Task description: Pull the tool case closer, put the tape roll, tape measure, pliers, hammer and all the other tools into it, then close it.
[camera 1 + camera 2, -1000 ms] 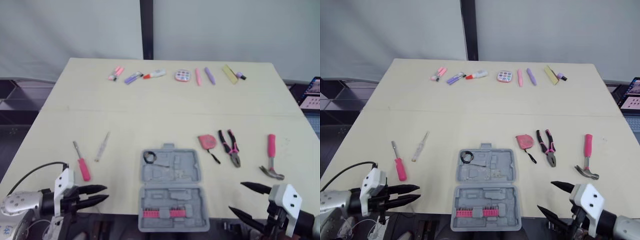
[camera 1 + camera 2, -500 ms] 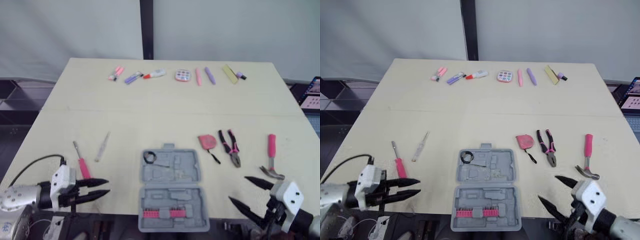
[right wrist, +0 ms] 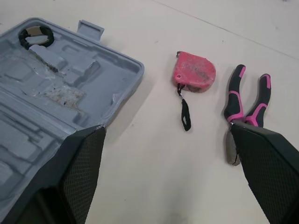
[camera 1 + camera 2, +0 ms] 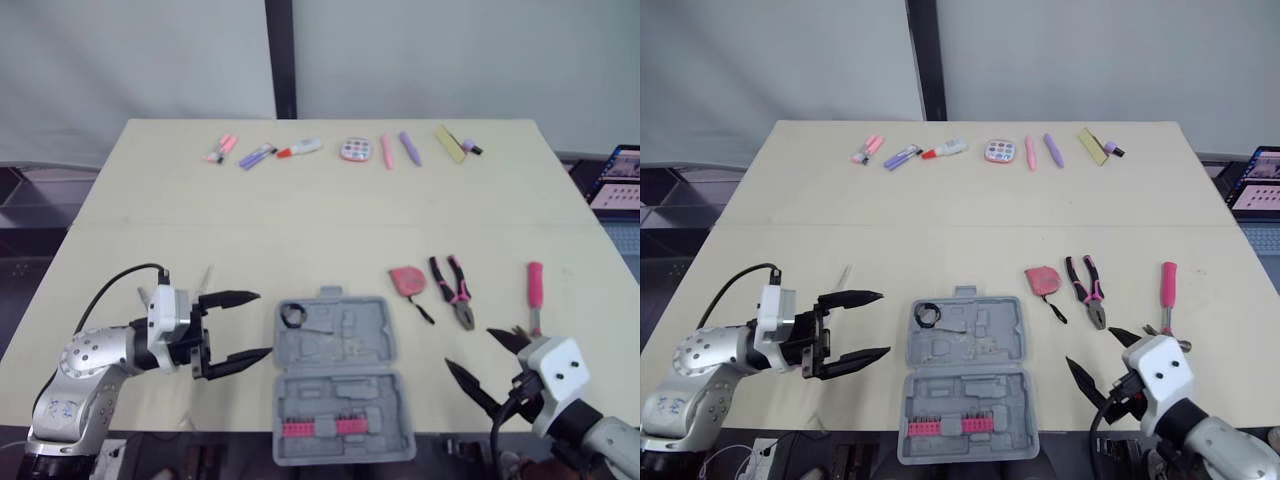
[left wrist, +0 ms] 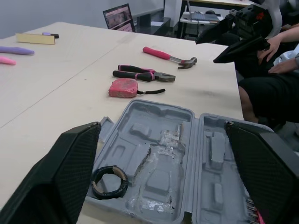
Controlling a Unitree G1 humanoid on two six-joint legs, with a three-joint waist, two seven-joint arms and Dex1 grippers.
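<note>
Tool case (image 4: 340, 345) lies btwn L hand (image 4: 250, 325) & R hand (image 4: 470, 350); both spread wide, aimed inward.

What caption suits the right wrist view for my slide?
Open right pincer looks at a pink tape measure lying between an open grey plastic tool case and pink-handled pliers.

Pale table (image 4: 330, 215) before light wall panels (image 4: 450, 60). A dark post (image 4: 280, 60) divides them. Laptop (image 4: 615, 180) at right.
</note>
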